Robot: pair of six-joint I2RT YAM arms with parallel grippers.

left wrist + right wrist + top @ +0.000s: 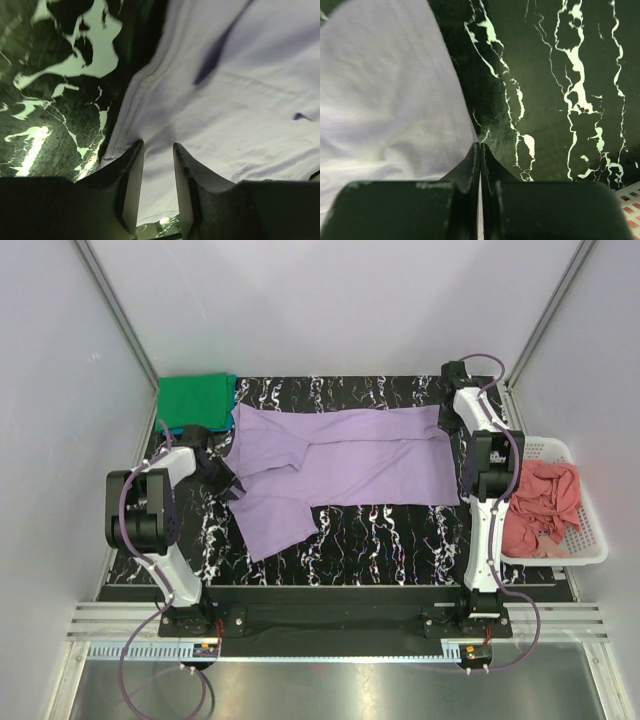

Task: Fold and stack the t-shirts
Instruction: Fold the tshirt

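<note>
The surface point(400, 540) is black with white marble-like veins. Plain white walls point(330, 300) close it in on three sides, with grey metal posts point(118, 310) at the back corners. Past its near edge lies what may be a shiny steel floor point(330, 685).

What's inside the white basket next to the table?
A crumpled salmon pink t-shirt fills the white basket. Its folds hide the basket's floor, so anything beneath it cannot be seen, and the right arm covers the basket's left edge.

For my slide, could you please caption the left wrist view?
Left gripper, open, over the purple shirt on the black marbled table.
</note>
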